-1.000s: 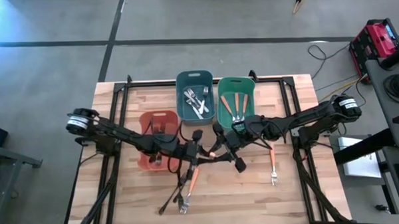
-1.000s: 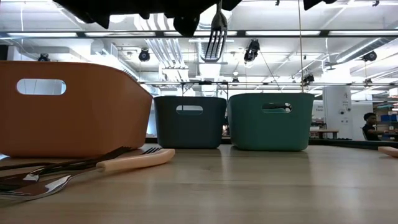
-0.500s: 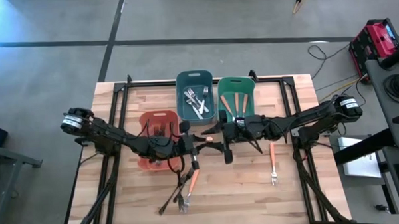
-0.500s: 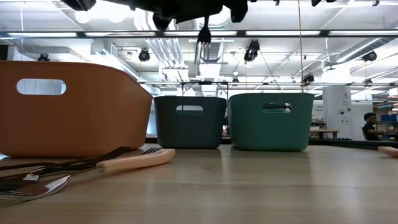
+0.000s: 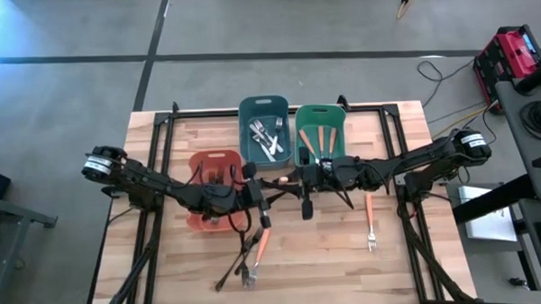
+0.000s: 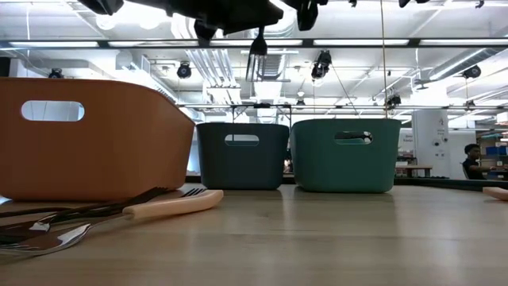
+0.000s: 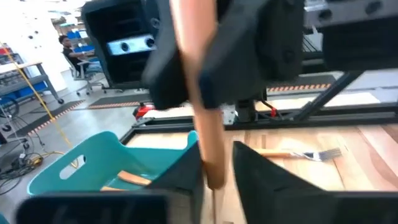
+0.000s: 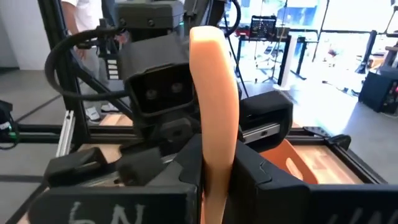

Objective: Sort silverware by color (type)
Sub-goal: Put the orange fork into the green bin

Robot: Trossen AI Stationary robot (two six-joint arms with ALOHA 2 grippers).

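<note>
Orange-handled silver fork (image 5: 279, 181) hangs between the facing claws, right claw (image 5: 301, 180) clenched on its handle, left claw (image 5: 256, 185) grip unclear, green plastic bin (image 5: 319, 106) nearest the right arm.

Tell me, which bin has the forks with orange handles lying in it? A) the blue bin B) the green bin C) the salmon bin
B: in the high view the orange-handled forks lie in the green bin, while the blue bin next to it holds plain silver pieces.
</note>
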